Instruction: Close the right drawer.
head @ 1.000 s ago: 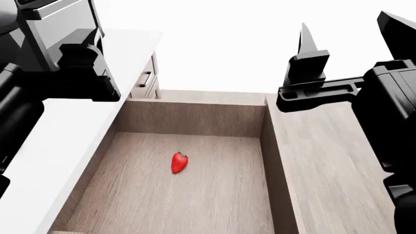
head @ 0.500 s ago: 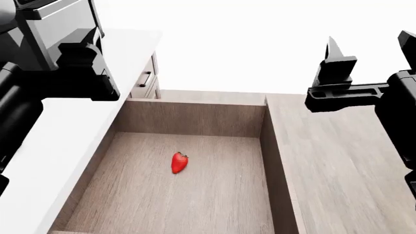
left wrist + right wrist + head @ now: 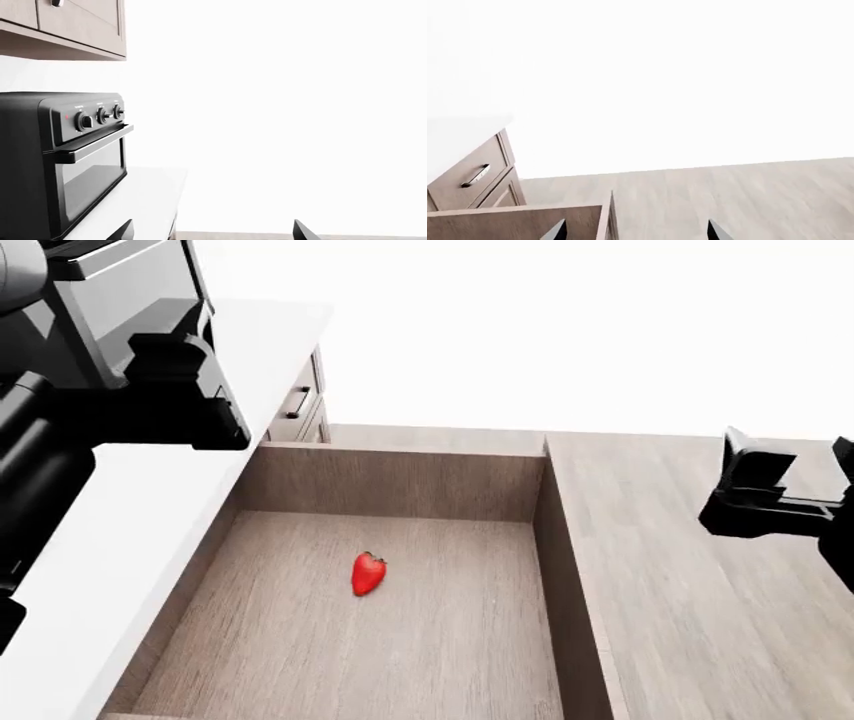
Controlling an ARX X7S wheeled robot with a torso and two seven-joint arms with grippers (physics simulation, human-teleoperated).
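Below the white countertop (image 3: 160, 540), the wide brown wood-grain drawer (image 3: 400, 480) holding one red strawberry (image 3: 367, 573) stands fully open, likely stiff-sliding, best pushed at its front, while the right gripper (image 3: 635, 231) hovers beside it, jaws spread.

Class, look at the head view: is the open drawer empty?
No, a single red strawberry lies on the floor of the drawer, with nothing else inside.
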